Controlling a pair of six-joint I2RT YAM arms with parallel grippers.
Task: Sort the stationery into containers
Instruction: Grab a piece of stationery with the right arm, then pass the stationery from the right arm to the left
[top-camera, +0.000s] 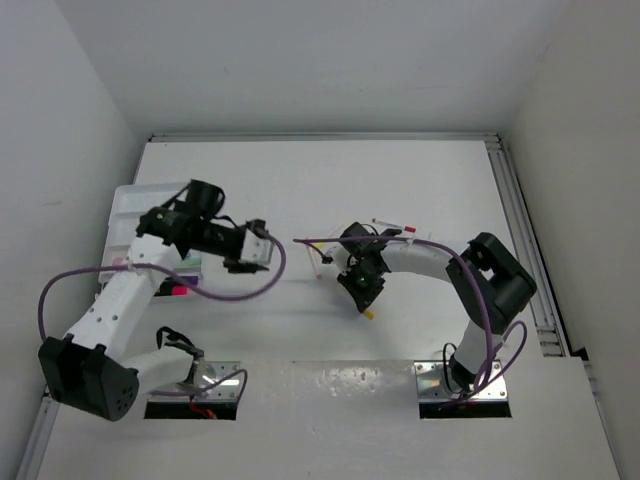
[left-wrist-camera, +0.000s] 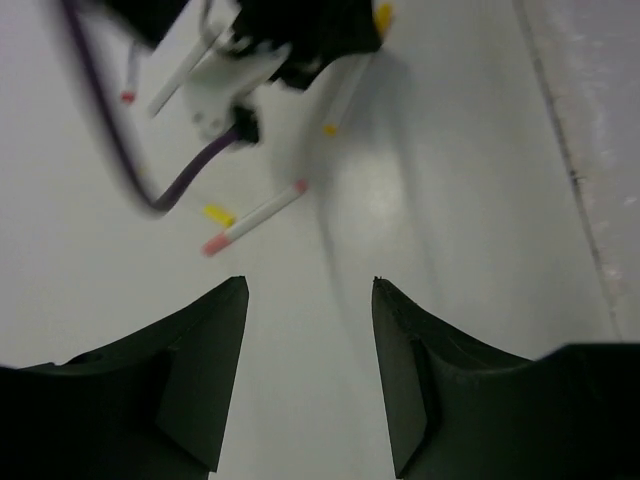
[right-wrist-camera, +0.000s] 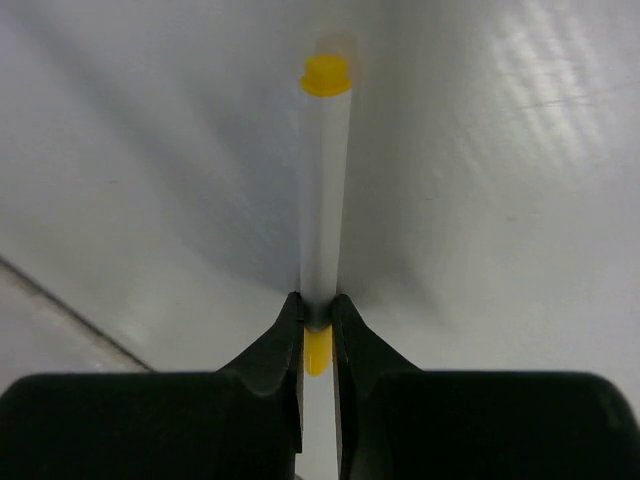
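My right gripper (top-camera: 363, 294) is shut on a thin white pen with yellow caps (right-wrist-camera: 325, 190), which sticks out ahead of the fingertips above the white table; its yellow end shows in the top view (top-camera: 369, 314). In the right wrist view the gripper (right-wrist-camera: 318, 300) pinches the pen near its lower yellow cap. My left gripper (top-camera: 263, 252) is open and empty, held above the table left of centre; in its wrist view the gripper (left-wrist-camera: 310, 285) has only bare table between the jaws. The white divided tray (top-camera: 125, 212) sits at the far left, partly hidden by the left arm.
A pink-tipped white pen (left-wrist-camera: 255, 217) and a yellow-tipped one lie ahead of the left gripper. More thin pens lie near the right gripper (top-camera: 393, 225). A pink highlighter (top-camera: 178, 290) lies by the left arm. A metal rail (top-camera: 520, 230) runs along the right edge.
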